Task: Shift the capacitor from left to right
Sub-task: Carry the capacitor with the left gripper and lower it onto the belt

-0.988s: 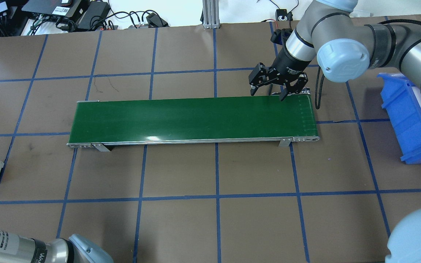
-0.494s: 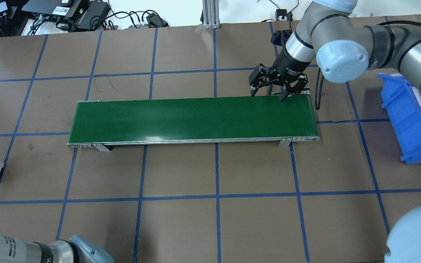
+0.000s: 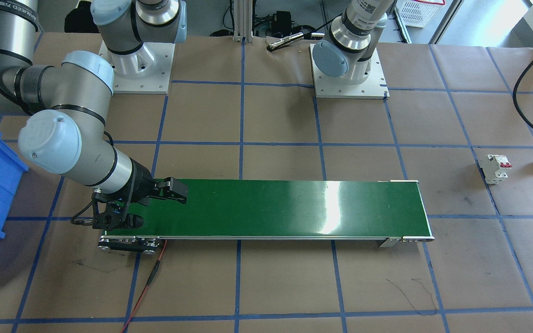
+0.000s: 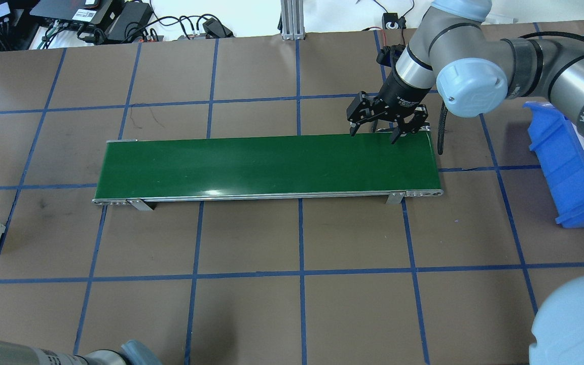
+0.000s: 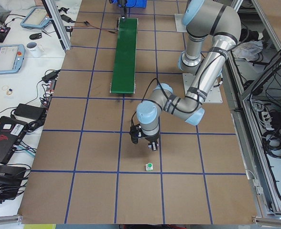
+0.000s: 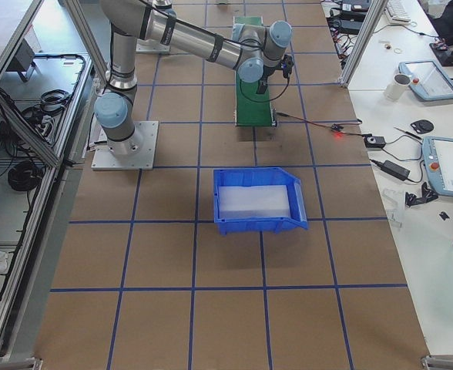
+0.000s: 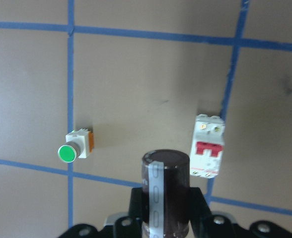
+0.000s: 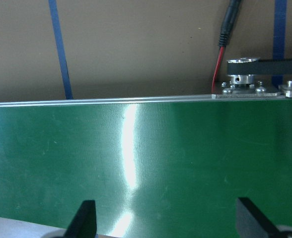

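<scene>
As the left wrist shows it: the capacitor (image 7: 166,183) is pinched upright in the left tool (image 7: 166,215) and looks lifted off the tabletop (image 7: 136,74); the green-capped button (image 7: 76,148) and white breaker (image 7: 207,146) lie below.
Left side view: that tool hangs over the tabletop's left end, well apart from the green belt (image 5: 125,52).
Front view: right tool (image 3: 151,206) hovers at the belt's right end.
Overhead: no capacitor on the belt.
Right wrist: its fingers (image 8: 86,220) are spread wide, with nothing between them.
Right side view: blue bin (image 6: 257,200) stands apart, to the belt's right.
Progress: pickup looks done; the trip rightward is not yet made.
</scene>
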`<state>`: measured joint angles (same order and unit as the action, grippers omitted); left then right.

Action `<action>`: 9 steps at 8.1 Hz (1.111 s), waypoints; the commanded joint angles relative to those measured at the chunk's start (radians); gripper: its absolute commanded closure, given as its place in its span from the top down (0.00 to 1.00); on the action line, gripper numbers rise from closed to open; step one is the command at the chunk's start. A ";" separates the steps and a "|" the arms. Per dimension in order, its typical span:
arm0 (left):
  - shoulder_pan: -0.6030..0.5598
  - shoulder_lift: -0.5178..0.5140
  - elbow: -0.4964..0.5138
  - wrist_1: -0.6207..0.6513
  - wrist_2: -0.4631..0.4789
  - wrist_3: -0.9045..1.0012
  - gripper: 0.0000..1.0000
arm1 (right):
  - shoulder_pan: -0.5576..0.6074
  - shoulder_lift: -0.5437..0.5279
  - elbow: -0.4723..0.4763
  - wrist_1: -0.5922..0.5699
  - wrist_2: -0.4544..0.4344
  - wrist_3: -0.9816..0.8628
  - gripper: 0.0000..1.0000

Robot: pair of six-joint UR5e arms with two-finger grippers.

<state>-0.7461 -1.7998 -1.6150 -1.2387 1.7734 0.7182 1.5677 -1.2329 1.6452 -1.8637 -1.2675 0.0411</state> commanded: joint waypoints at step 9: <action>-0.499 -0.099 -0.066 0.039 -0.177 -0.509 0.00 | 0.000 0.015 -0.002 -0.031 -0.033 0.068 1.00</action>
<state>-1.2409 -1.8411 -1.6778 -1.2235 1.5980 0.2358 1.5677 -1.2212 1.6448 -1.8798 -1.2971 0.1068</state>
